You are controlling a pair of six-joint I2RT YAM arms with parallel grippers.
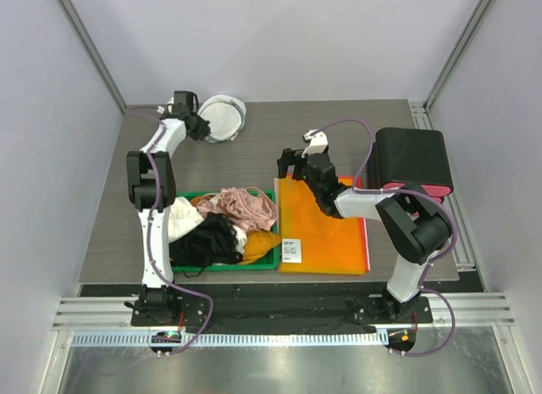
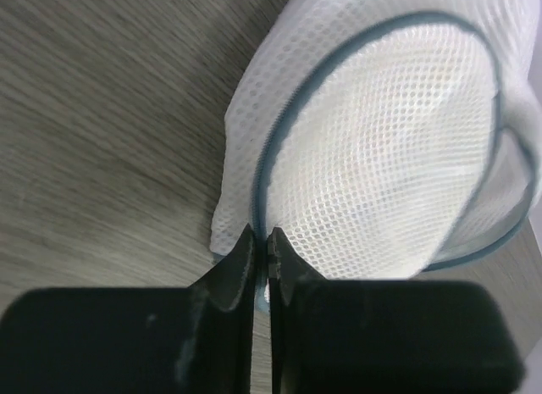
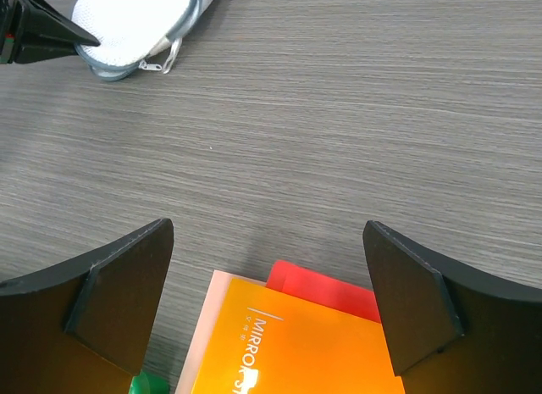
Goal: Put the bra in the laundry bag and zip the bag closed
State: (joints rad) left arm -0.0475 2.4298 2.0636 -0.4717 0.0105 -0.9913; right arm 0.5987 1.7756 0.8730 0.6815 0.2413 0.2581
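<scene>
At far left, my left gripper [image 2: 261, 237] is clenched on the blue-grey zippered rim of the small white dome-shaped mesh laundry bag [image 1: 225, 116], near the table's far edge. Moving right and toward me, the black lacy fabric bra [image 1: 207, 240] lies bunched in the shallow green plastic tray [image 1: 269, 260], beside a pink lacy garment [image 1: 250, 206]; I can't make out its long axis. Further right, my right gripper [image 1: 294, 167] hangs fully released over the flat orange plastic folder [image 1: 326, 237]. The bra sits left of it and nearer the bases, so I'd judge this free arm fetches it.
</scene>
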